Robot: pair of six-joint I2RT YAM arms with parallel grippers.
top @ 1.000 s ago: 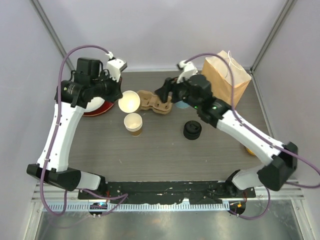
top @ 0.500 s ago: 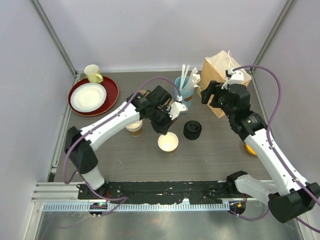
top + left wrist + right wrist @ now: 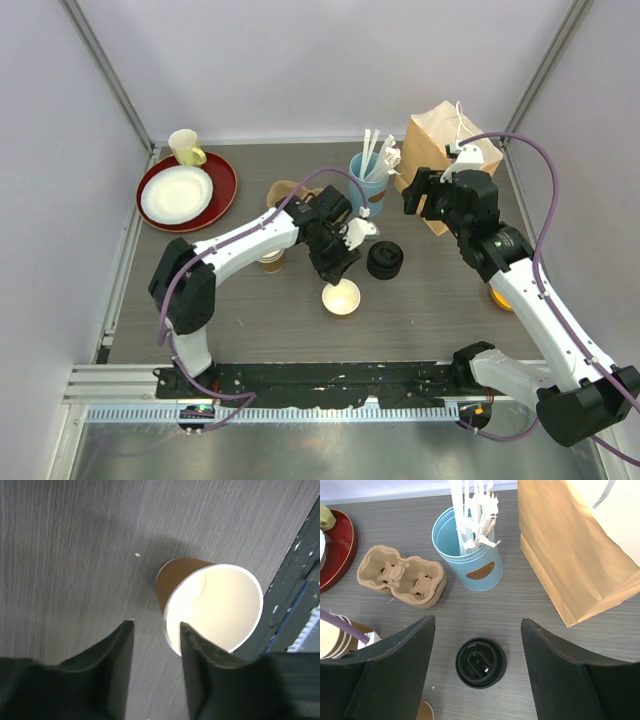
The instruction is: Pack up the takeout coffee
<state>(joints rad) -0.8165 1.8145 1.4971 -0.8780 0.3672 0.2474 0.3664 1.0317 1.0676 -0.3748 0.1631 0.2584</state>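
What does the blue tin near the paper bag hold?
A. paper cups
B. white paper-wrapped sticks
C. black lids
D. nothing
B: in the right wrist view, white paper-wrapped sticks stand up out of the blue tin.

left end effector (image 3: 156,625) and right end effector (image 3: 477,621) gape.

Lidless cup (image 3: 341,297) — front-left of lids (image 3: 384,260)

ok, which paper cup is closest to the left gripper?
The lone lidless cup with the white inside, standing by itself just off the left gripper. The stacked cups sit further left, partly hidden beneath that arm.
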